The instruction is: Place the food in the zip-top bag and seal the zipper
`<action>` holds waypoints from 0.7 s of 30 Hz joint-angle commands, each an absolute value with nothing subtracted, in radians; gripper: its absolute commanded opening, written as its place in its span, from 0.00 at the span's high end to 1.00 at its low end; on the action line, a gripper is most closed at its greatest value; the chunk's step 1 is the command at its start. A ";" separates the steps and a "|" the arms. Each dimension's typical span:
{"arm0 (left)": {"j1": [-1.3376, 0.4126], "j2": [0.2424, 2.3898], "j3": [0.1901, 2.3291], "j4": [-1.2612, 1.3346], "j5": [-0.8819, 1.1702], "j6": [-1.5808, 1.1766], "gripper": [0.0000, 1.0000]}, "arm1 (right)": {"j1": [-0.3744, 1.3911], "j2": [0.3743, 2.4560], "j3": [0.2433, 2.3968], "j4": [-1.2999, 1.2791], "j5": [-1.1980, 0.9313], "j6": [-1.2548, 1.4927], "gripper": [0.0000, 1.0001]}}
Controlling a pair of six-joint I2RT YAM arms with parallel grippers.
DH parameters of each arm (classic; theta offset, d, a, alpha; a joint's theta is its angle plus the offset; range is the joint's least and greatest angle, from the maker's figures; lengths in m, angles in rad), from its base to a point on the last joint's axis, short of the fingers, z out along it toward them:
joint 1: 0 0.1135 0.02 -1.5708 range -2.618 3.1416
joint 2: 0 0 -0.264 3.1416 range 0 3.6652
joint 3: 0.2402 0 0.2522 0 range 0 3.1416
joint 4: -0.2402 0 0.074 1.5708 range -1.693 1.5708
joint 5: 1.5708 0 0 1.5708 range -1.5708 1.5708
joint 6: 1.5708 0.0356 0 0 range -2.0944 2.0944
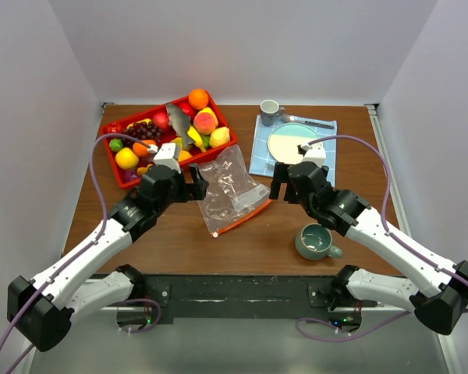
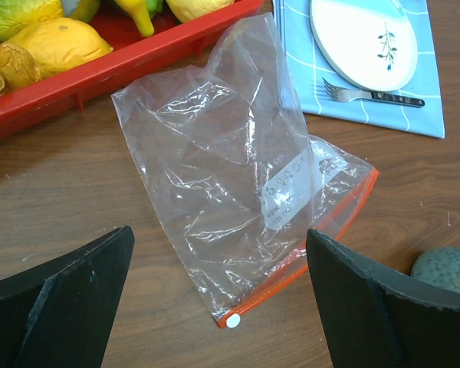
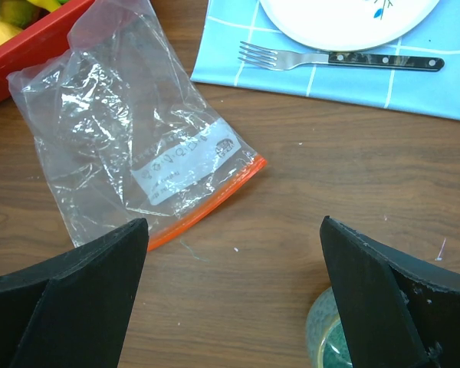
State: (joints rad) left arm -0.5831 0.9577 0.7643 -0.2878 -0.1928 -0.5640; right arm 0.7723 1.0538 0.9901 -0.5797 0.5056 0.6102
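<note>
The clear zip-top bag [image 1: 232,189] lies flat and empty on the wooden table between my two grippers. Its orange-red zipper [image 1: 246,218] runs along the near edge, with the white slider [image 1: 214,234] at the left end. The food [image 1: 205,121] sits in the red tray [image 1: 111,156] at the back left: orange, peach, lemon, grapes, banana. My left gripper [image 1: 195,184] is open and empty just left of the bag, above it in the left wrist view [image 2: 220,234], where the bag [image 2: 238,176], zipper [image 2: 314,253] and slider [image 2: 233,321] show. My right gripper [image 1: 279,182] is open and empty right of the bag [image 3: 123,146].
A blue cloth [image 1: 327,128] at the back right holds a pale plate [image 1: 291,142], a fork [image 3: 337,58] and a grey mug [image 1: 270,111]. A green cup [image 1: 316,241] stands near my right arm. White walls enclose the table on three sides.
</note>
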 commanded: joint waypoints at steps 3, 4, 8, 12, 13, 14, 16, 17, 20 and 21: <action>-0.580 0.986 0.821 -0.285 -0.178 -0.563 0.00 | 0.775 1.058 1.002 -0.569 0.512 0.614 0.01; -0.581 0.989 0.824 -0.282 -0.178 -0.563 0.00 | 0.775 1.060 1.000 -0.569 0.512 0.615 0.01; -0.580 0.992 0.831 -0.268 -0.172 -0.565 0.00 | 0.776 1.060 0.999 -0.574 0.511 0.618 0.01; -0.580 0.996 0.836 -0.255 -0.160 -0.565 0.00 | 0.775 1.052 0.996 -0.572 0.505 0.618 0.02; -0.580 0.999 0.841 -0.256 -0.160 -0.566 0.00 | 0.775 1.052 0.996 -0.569 0.503 0.620 0.01; -0.581 1.002 0.845 -0.256 -0.160 -0.566 0.00 | 0.775 1.051 0.994 -0.569 0.500 0.620 0.01; -0.580 1.025 0.876 -0.261 -0.170 -0.571 0.00 | 0.775 1.049 0.994 -0.560 0.488 0.618 0.01; -0.580 1.034 0.890 -0.265 -0.178 -0.571 0.00 | 0.775 1.051 0.994 -0.557 0.485 0.621 0.01; -0.563 1.075 0.949 -0.270 -0.253 -0.571 0.00 | 0.775 1.051 0.989 -0.552 0.471 0.630 0.01; -0.543 1.107 0.972 -0.288 -0.291 -0.580 0.00 | 0.773 1.049 0.986 -0.542 0.465 0.632 0.01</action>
State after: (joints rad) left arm -0.5804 1.0542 0.8646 -0.3035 -0.1871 -0.5648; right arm 0.7723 1.0603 0.9901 -0.5770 0.4843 0.6109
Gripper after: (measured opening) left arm 0.997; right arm 0.985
